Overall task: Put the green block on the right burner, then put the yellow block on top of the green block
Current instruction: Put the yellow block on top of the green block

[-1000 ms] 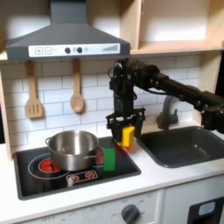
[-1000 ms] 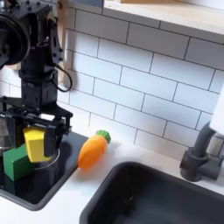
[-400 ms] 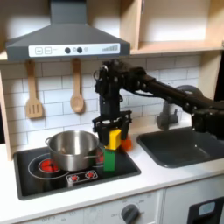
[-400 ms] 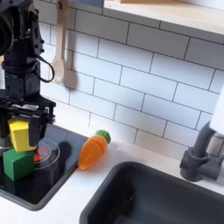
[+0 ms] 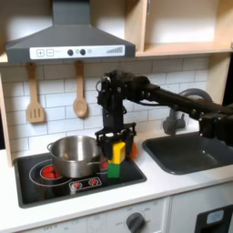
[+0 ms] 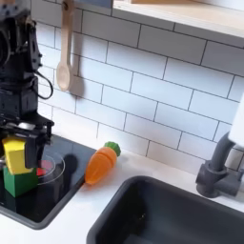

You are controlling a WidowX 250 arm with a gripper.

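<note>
Hand (image 5: 117, 146) lowered over the right burner of the black stove (image 5: 36, 187), fingers pointing straight down and clamped on the yellow block (image 5: 118, 151) from two sides. Same hand (image 6: 16, 143) at the second exterior view's left edge, with dark fingers (image 6: 36, 145) just beside the block's faces.

Yellow block (image 6: 15, 156) held upright, with a slight tilt to be seen. Oblong, long axis upright. Sitting directly on top of the green block (image 5: 115, 169), bottom face touching or almost touching the top of it; cannot tell which.

Green block (image 6: 19, 181) resting flat on the stove, on the burner at the first exterior view's right, near the front edge. Also oblong, edges roughly in line with the yellow one above.

Steel pot (image 5: 75, 155) on the left burner in the first exterior view, just beside the blocks. Orange carrot (image 6: 101, 163) lying on the white bench (image 5: 155, 182) between stove and sink (image 6: 181, 214), green top pointing to the far wall, slightly tilted. A wooden spatula and a wooden spoon hanging on the tiled wall, far behind the pot. Grey tap (image 6: 219, 172) at the second exterior view's right.
</note>
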